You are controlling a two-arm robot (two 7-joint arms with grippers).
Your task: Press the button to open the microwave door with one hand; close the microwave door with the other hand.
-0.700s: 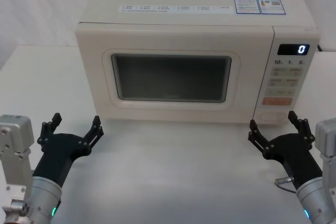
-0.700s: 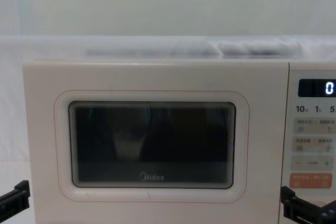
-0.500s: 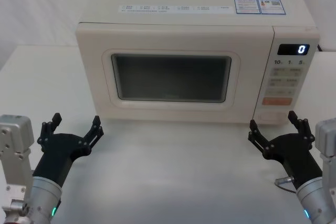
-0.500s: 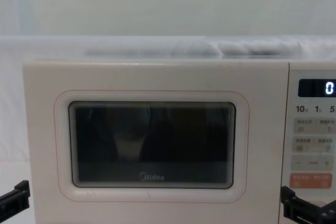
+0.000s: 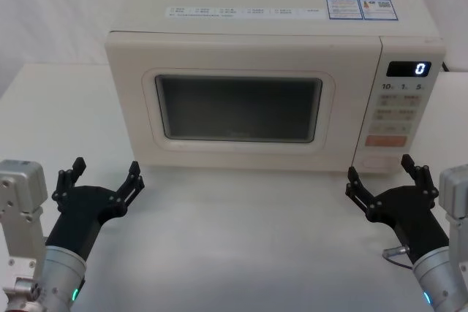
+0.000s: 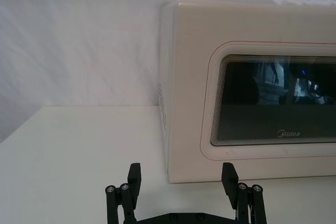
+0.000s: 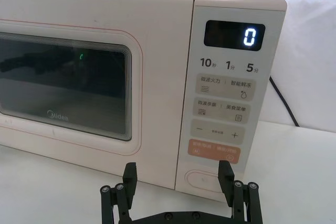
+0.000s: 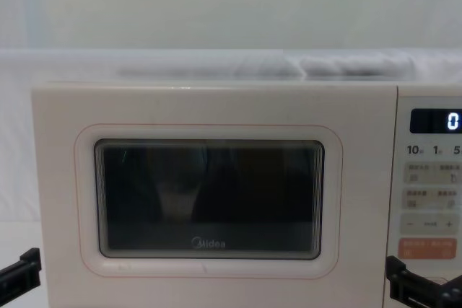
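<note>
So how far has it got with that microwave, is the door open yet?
Not yet. The door sits flush and shut, and the button looks untouched. Both grippers are open and hover short of the microwave, the right gripper just before the button, the left gripper near the door's left corner. Nothing is done: pressing, then closing, is all left.

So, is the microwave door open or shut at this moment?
Shut. The microwave door sits flush with the control panel, with no gap showing along its edge.
</note>
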